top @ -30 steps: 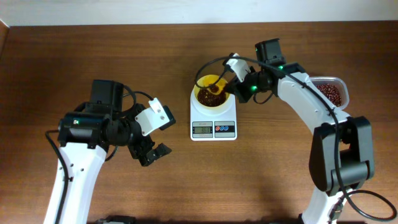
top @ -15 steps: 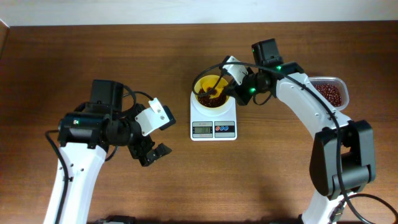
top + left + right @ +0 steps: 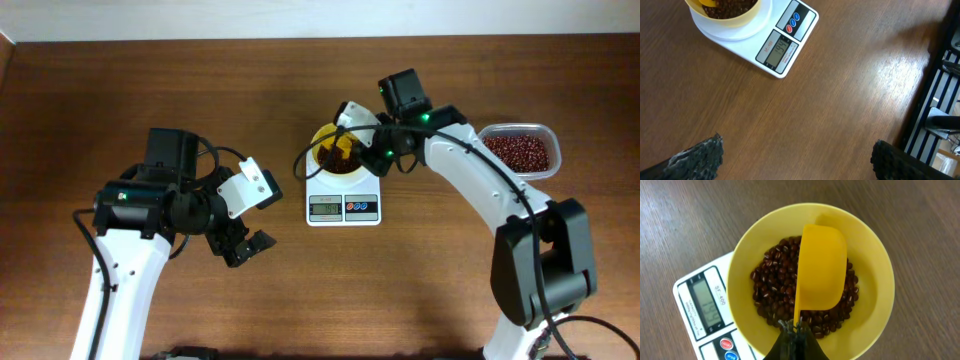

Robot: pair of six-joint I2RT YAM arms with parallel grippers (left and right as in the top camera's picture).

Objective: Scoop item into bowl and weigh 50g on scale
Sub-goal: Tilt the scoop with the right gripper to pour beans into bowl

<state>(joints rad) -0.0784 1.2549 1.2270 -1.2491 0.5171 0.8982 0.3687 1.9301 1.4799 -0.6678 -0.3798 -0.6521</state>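
Note:
The pale yellow bowl [image 3: 322, 142] sits on the white scale [image 3: 343, 197] and holds dark red-brown beans [image 3: 775, 282]. My right gripper [image 3: 796, 330] is shut on the handle of a yellow scoop [image 3: 821, 270], which is tipped on its side over the beans in the bowl [image 3: 875, 280]. The scale [image 3: 700, 305] shows its grey screen and red and blue buttons; it also shows in the left wrist view [image 3: 785, 42]. My left gripper [image 3: 800, 155] is open and empty over bare table, left of the scale [image 3: 240, 245].
A clear plastic tub [image 3: 517, 150] with more beans stands at the right, behind the right arm. The table's far edge runs along the top. A dark rack [image 3: 940, 95] stands beyond the table's side in the left wrist view.
My right gripper has moved left over the bowl and turned the scoop onto its side. The tub is now more exposed. The left arm has not moved.

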